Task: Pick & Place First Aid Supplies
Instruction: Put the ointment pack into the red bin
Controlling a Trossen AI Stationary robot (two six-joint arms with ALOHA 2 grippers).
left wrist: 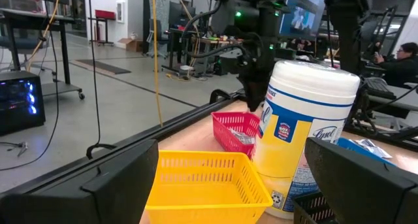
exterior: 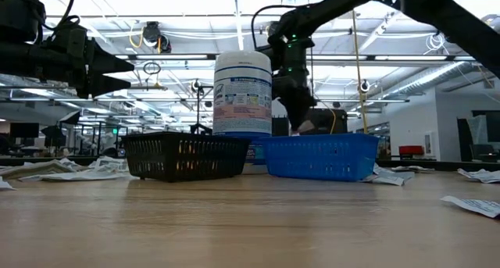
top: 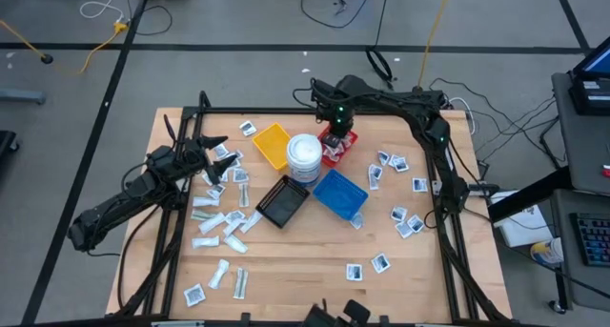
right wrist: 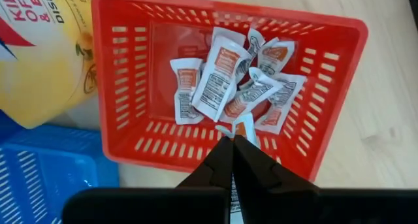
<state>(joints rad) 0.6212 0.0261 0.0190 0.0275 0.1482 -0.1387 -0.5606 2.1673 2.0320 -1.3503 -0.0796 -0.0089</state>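
Pale wooden table (top: 286, 270) under an open workshop, cables trailing across the floor beyond. Over the red tray (right wrist: 326, 28), one small white packet (right wrist: 240, 127) with orange print, pinched at its edge by the nearly closed right gripper (right wrist: 232, 145) and hanging above the heap of similar packets (right wrist: 215, 87) already inside. Thin hold, so likely to slip early or cling to a finger on release. Close to the tray's near wall too; could land on the rim and slide out to the wood. White wipes tub (top: 304, 157) just beside, easy to nudge. Farther off, scattered packets (top: 405, 220) awaiting pickup. Left gripper (top: 214, 153) spread wide, empty, hovering by the yellow tray (top: 272, 144).
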